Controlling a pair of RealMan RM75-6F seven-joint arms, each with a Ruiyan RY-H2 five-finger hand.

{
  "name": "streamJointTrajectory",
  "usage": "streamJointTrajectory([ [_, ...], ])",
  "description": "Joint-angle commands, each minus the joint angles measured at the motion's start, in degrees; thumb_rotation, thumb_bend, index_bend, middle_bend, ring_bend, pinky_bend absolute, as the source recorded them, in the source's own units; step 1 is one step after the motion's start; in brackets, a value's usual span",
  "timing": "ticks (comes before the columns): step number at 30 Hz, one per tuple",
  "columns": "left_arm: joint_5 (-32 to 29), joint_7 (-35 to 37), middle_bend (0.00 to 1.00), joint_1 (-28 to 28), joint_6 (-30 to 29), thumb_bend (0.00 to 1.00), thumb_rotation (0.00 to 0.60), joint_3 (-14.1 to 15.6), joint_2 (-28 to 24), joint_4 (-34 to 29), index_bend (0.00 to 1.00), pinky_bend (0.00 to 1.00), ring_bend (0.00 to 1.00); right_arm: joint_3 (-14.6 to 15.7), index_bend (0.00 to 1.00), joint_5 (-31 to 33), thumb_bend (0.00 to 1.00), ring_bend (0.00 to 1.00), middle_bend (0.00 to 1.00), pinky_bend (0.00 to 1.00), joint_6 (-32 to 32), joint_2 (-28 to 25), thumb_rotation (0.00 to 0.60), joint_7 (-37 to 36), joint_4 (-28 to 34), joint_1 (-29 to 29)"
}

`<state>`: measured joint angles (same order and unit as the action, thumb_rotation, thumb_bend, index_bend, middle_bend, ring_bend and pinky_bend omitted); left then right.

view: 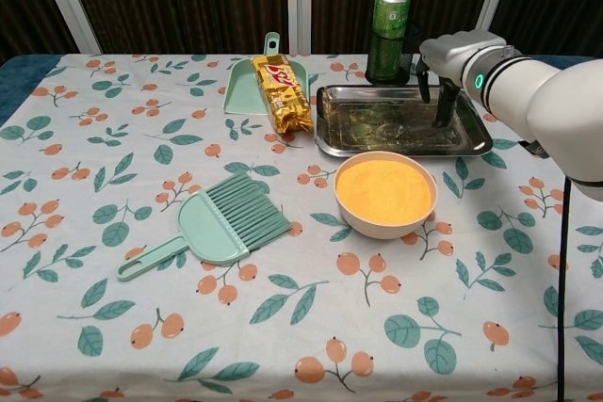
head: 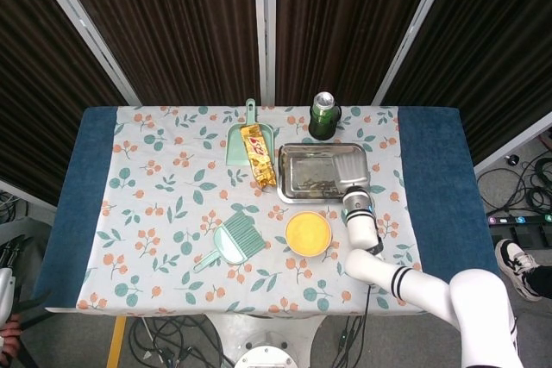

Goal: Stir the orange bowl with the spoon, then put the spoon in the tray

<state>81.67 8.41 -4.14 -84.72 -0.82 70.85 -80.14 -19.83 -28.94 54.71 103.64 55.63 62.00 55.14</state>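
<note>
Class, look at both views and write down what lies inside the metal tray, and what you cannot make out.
Inside the metal tray, the right hand reaches down with its fingers at the tray floor. The spoon cannot be made out against the reflective metal; the hand may hide it.

Rectangular steel tray [view: 476, 143]: shiny, scuffed metal. Beside it, green drink can [view: 390, 21] glossy metal; gold snack wrapper [view: 283, 91] crinkled foil. Mint brush [view: 221, 223] matt plastic, on floral cloth tablecloth [view: 94, 185].
</note>
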Motion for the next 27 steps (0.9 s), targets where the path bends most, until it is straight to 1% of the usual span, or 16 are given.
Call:
streamJointTrajectory([
  [1,0.06,0.15,0.18,0.00,-0.10,0.10,0.600,-0.01,0.00,0.12,0.18,0.14,0.12,-0.16,0.48,-2.41,0.09,1.00,1.00,1.00,1.85,-3.11,0.600,-3.22,3.97,-1.62],
  [3,0.08,0.23,0.18,0.06,-0.12,0.10,0.600,-0.06,0.00,0.18,0.18,0.14,0.12,0.35,0.48,-4.81,0.11,1.00,1.00,1.00,3.54,-5.91,0.600,-5.17,7.63,-3.24],
  [6,0.32,0.37,0.18,0.19,-0.34,0.10,0.600,-0.18,0.01,0.28,0.18,0.14,0.12,1.77,0.48,-8.43,0.16,0.98,0.97,1.00,6.04,-11.98,0.600,-8.34,16.05,-6.88],
  [8,0.52,0.44,0.18,0.32,-0.50,0.10,0.600,-0.28,0.01,0.35,0.18,0.14,0.12,3.37,0.48,-11.00,0.17,0.93,0.91,1.00,8.10,-17.25,0.600,-10.58,23.16,-10.26],
  [10,0.65,0.49,0.18,0.49,-0.57,0.10,0.600,-0.41,-0.01,0.40,0.18,0.14,0.12,5.35,0.48,-14.14,0.17,0.83,0.81,0.95,10.23,-22.91,0.600,-13.21,30.40,-13.99],
  [11,0.70,0.51,0.18,0.57,-0.56,0.10,0.600,-0.44,-0.03,0.40,0.18,0.14,0.12,6.25,0.48,-15.81,0.17,0.78,0.75,0.91,11.28,-25.24,0.600,-14.69,33.19,-15.72],
  [13,0.78,0.44,0.18,0.78,-0.41,0.10,0.600,-0.48,-0.10,0.39,0.18,0.14,0.12,8.50,0.47,-19.90,0.17,0.63,0.61,0.75,13.28,-30.04,0.600,-18.58,38.18,-19.59],
  [14,0.84,0.39,0.18,0.90,-0.36,0.10,0.600,-0.53,-0.14,0.34,0.18,0.14,0.12,9.40,0.45,-21.63,0.17,0.57,0.56,0.69,14.01,-31.77,0.600,-20.25,39.85,-21.07],
  [15,0.94,0.36,0.18,1.03,-0.38,0.10,0.600,-0.60,-0.17,0.26,0.18,0.14,0.12,10.31,0.42,-23.39,0.17,0.48,0.47,0.60,14.87,-33.48,0.600,-22.14,41.48,-22.67],
  [16,1.07,0.32,0.18,1.15,-0.45,0.10,0.600,-0.67,-0.20,0.17,0.18,0.14,0.12,11.23,0.39,-25.34,0.17,0.41,0.42,0.54,15.75,-35.08,0.600,-24.06,42.84,-24.23],
  [17,1.24,0.20,0.18,1.29,-0.56,0.10,0.600,-0.75,-0.23,0.04,0.18,0.14,0.12,12.80,0.35,-28.77,0.17,0.35,0.36,0.48,17.16,-37.39,0.600,-27.19,44.62,-26.66],
  [19,1.42,-0.05,0.18,1.46,-0.66,0.10,0.600,-0.82,-0.30,-0.19,0.18,0.14,0.12,15.12,0.25,-34.07,0.17,0.20,0.25,0.34,18.95,-40.28,0.600,-32.14,46.21,-29.94],
  [21,1.46,-0.35,0.18,1.59,-0.69,0.10,0.600,-0.88,-0.40,-0.51,0.18,0.14,0.12,17.96,0.18,-40.24,0.17,0.09,0.18,0.24,22.20,-42.72,0.600,-38.17,47.09,-34.14],
  [22,1.46,-0.48,0.18,1.64,-0.71,0.10,0.600,-0.90,-0.42,-0.66,0.18,0.14,0.12,19.02,0.16,-42.77,0.17,0.05,0.16,0.21,23.31,-43.36,0.600,-40.36,46.87,-35.51],
  [24,1.49,-0.82,0.18,1.75,-0.71,0.10,0.600,-0.91,-0.51,-1.05,0.18,0.14,0.12,21.91,0.13,-48.29,0.17,0.01,0.12,0.14,27.22,-44.44,0.600,-44.99,45.95,-39.56],
  [27,1.66,-1.24,0.18,1.80,-0.89,0.10,0.600,-0.84,-0.71,-1.60,0.18,0.14,0.12,24.48,0.12,-53.55,0.17,0.00,0.10,0.11,32.42,-44.45,0.600,-48.00,43.90,-44.08],
])
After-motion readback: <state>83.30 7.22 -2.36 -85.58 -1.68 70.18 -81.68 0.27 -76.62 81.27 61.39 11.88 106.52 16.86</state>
